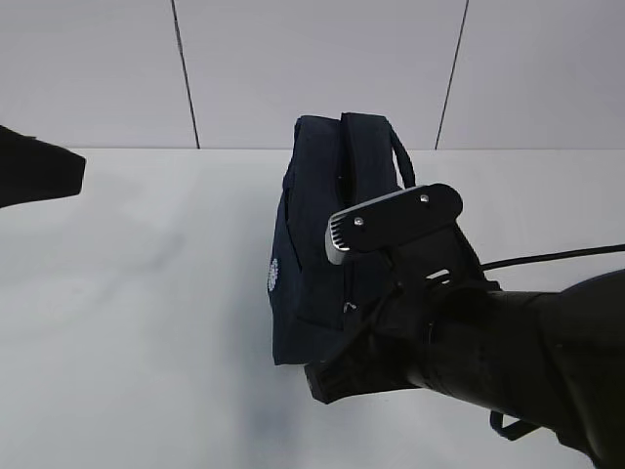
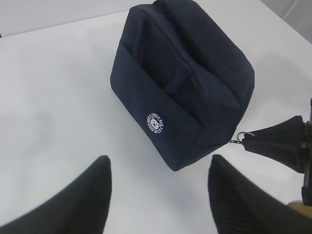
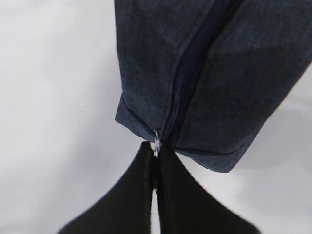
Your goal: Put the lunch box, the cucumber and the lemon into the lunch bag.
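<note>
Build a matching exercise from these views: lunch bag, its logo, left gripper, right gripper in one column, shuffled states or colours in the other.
1. lunch bag
2. logo
3. left gripper
4. right gripper

A. white, round
B. pinched on the zipper ring
C. dark navy, zipped closed
D. open, holding nothing

Pairs: 1-C, 2-A, 3-D, 4-B

A small round white logo (image 2: 155,123) sits on the left side of the lunch bag (image 2: 195,73). Lettering runs around its ring, but it is too small to read reliably.
</note>
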Robot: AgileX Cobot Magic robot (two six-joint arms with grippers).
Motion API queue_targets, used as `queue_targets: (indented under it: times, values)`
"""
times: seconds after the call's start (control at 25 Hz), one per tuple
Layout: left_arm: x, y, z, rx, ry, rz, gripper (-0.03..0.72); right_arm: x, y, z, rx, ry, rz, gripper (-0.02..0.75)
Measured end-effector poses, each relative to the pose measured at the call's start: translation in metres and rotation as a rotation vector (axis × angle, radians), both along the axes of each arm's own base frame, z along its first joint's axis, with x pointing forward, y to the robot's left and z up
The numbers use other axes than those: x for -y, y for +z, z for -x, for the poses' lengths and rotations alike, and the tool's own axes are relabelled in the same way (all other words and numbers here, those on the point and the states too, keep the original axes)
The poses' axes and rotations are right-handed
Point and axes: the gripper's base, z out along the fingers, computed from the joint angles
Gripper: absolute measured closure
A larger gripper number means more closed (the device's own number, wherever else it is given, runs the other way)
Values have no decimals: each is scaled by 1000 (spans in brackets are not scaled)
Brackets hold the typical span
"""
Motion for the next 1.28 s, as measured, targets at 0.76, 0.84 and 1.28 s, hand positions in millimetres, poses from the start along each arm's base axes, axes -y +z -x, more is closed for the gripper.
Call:
queue_targets:
  times: [0.76, 0.84, 1.28]
  values:
    - [0, 0, 0, 0, 0, 0, 247, -4, 37, 1, 135, 131, -17, 717]
    - [0, 0, 0, 0, 0, 0, 247, -6, 44, -1, 162, 149, -12, 717]
    - [0, 0, 0, -1, 0, 3, 247, -28, 62, -19, 283, 257, 77, 717]
